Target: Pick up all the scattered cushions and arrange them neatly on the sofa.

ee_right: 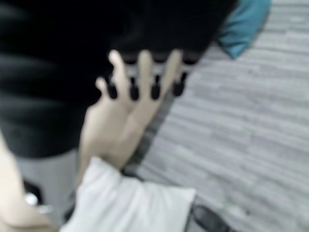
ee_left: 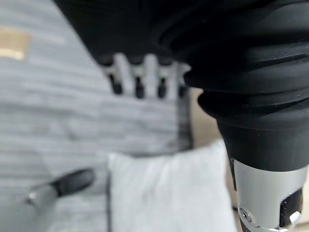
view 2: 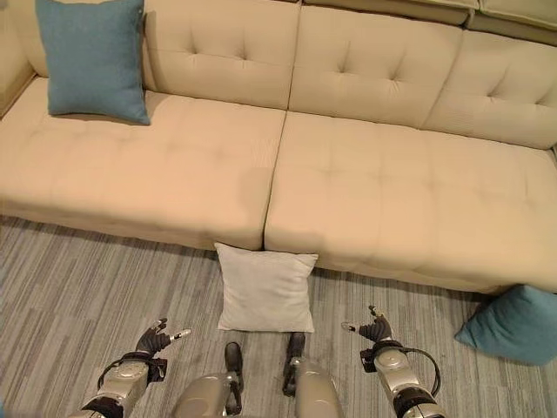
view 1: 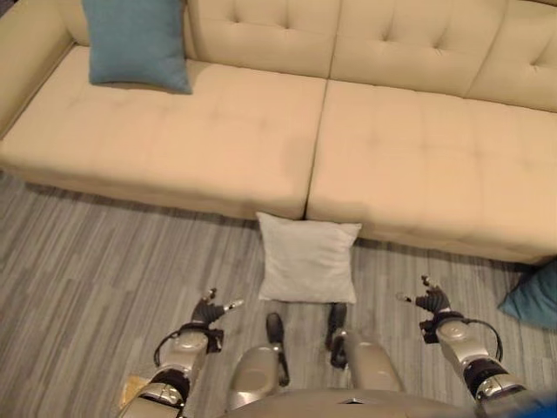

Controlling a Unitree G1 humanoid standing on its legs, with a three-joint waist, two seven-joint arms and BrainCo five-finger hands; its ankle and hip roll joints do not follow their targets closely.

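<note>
Left hand [view 1: 209,312], right hand [view 1: 432,303] — both relaxed, empty.

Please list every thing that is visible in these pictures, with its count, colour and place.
Sofa: one, beige, tufted, across the back of the scene.
Blue cushion on the sofa: one, teal blue, leaning against the backrest at the sofa's left end.
White cushion: one, white, on the floor, propped against the sofa's front at the middle seam.
Blue cushion on the floor: one, teal blue, by the sofa's right end.
Floor: grey striped.
Left hand: open, empty, left of the white cushion.
Right hand: open, empty, right of it.
</note>
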